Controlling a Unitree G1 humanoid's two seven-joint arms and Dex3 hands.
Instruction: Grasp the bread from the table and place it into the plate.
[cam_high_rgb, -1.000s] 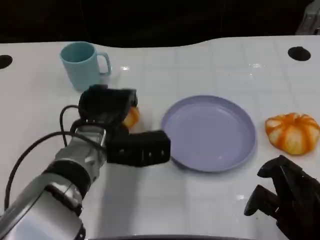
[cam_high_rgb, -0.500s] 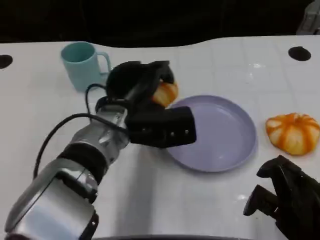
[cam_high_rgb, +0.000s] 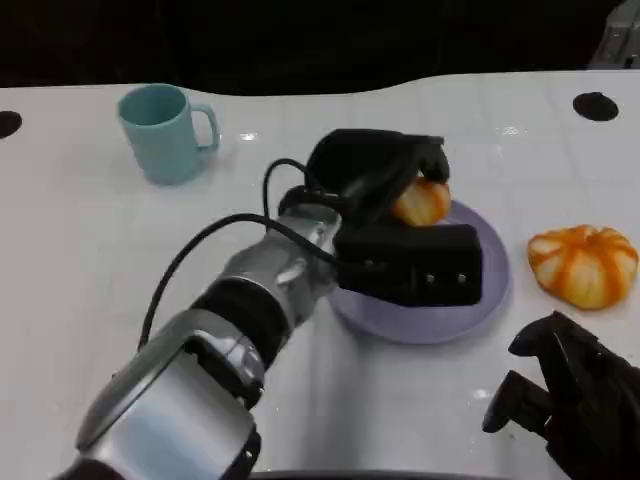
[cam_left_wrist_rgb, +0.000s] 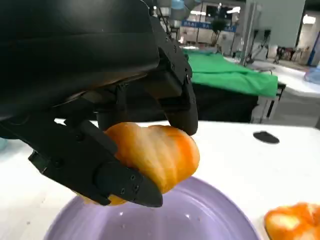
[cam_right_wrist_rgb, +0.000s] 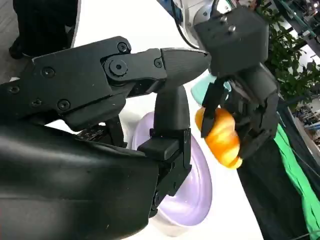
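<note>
An orange-glazed bread roll (cam_high_rgb: 420, 203) hangs just above the far half of the lavender plate (cam_high_rgb: 420, 330), pinched in my left hand (cam_high_rgb: 385, 190). In the left wrist view the bread (cam_left_wrist_rgb: 155, 152) sits between black fingers (cam_left_wrist_rgb: 120, 175), with the plate's (cam_left_wrist_rgb: 210, 220) inside right beneath it. The right wrist view shows the bread (cam_right_wrist_rgb: 222, 135) in my left hand (cam_right_wrist_rgb: 245, 90) over the plate (cam_right_wrist_rgb: 197, 190). My right hand (cam_high_rgb: 565, 395) rests near the table's front right, fingers apart, holding nothing.
A second orange, pumpkin-shaped bun (cam_high_rgb: 585, 263) lies on the table right of the plate. A teal mug (cam_high_rgb: 165, 130) stands at the back left. Dark round holes (cam_high_rgb: 596, 105) mark the table's far corners. My left forearm (cam_high_rgb: 250, 300) stretches across the table's middle.
My left hand lifted the bread from the table beside the mug and carried it right, to above the plate. The right hand stayed put.
</note>
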